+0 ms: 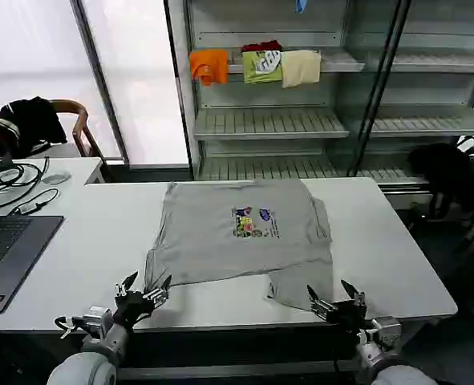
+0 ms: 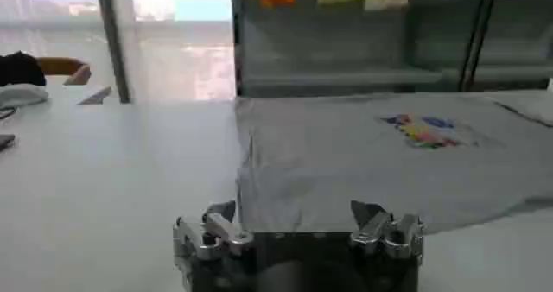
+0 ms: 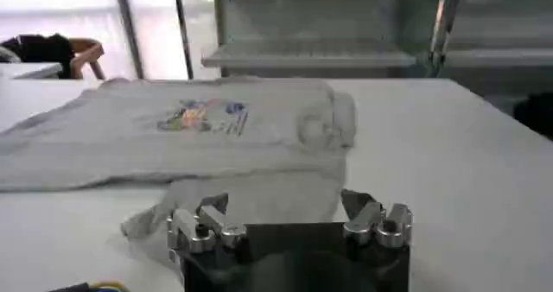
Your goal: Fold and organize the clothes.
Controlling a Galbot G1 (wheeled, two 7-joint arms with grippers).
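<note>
Lay just beyond both grippers: light grey short-sleeved cotton T-shirt (image 1: 241,233) | nearer its hem flap: right gripper (image 1: 338,304), fingers spread | by its near-left corner: left gripper (image 1: 143,290), fingers spread

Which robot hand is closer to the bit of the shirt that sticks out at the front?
Probably the right. The right gripper sits open just in front of the grey T-shirt's flap that hangs nearest the table edge. The left gripper, also open, waits by the shirt's other corner.
</note>
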